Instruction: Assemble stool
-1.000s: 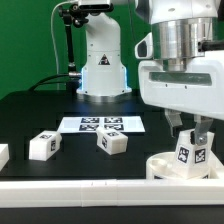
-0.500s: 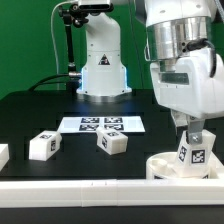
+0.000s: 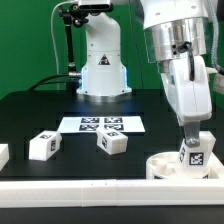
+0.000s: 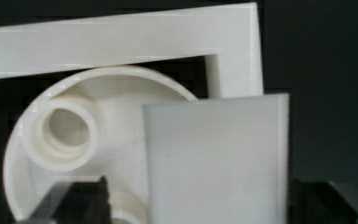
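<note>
A white robot arm [image 3: 185, 60] fills the exterior view's right and reaches down over a black table [image 3: 40, 110]. Its wrist is near vertical and leans slightly, and the gripper [image 3: 192, 138] points straight down. The step in hand appears to be fitting a leg into the stool's seat [image 3: 163, 166] — a thick round white disc lying flat at the near edge of the table, just behind a long white rim bar [image 3: 80, 188]. An upright leg [image 3: 193, 154], a chunky white block with a marker tag on its face, stands on the seat directly under the gripper. The jaws stand to either side of its top, but the pictures do not show whether they clamp it or have let go. In the wrist view the leg's flat face fills the foreground, with the seat's round socket hole beside it. The next move likely calls for checking that the leg sits firmly, then lifting straight up so it is not tipped. Two loose legs [image 3: 42, 146] [image 3: 112, 143] wait on the table well apart from the seat, toward the exterior view's left — near the marker board [image 3: 103, 125].
</note>
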Robot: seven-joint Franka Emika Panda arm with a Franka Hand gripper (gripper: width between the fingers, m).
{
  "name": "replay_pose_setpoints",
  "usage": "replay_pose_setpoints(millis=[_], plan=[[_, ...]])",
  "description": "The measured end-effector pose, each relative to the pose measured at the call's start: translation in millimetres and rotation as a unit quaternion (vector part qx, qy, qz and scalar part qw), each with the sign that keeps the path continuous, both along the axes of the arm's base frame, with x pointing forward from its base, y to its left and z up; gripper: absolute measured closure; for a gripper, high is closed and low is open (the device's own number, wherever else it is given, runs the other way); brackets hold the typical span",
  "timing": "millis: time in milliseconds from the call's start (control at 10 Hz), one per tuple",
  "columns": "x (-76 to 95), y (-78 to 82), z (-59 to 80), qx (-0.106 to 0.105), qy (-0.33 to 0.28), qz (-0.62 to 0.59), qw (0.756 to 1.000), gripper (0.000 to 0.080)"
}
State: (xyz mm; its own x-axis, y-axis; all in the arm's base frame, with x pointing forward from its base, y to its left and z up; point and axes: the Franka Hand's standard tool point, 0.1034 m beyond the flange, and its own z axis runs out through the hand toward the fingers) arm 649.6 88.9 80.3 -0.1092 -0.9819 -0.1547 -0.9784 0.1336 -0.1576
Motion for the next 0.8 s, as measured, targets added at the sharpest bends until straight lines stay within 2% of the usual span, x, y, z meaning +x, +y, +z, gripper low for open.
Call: replay_pose_setpoints(millis=[100,200,300,500,600,800], plan=[[1.7,0.3,5.4,0.000,0.001,0.016,1.000,0.0192],[3.3,1.5,12.6,0.001,0.001,0.032,0.999,0.0192],[4.3,2.5,18.2,0.000,-0.003,0.049,0.999,0.0158],[2.9,2.5,14.0,-0.004,-0.002,0.062,0.998,0.0152],[2.9,2.5,14.0,-0.011,-0.008,0.102,0.995,0.0151],[0.4,6.1,11.8,-0.044,-0.016,0.224,0.974,0.0151]])
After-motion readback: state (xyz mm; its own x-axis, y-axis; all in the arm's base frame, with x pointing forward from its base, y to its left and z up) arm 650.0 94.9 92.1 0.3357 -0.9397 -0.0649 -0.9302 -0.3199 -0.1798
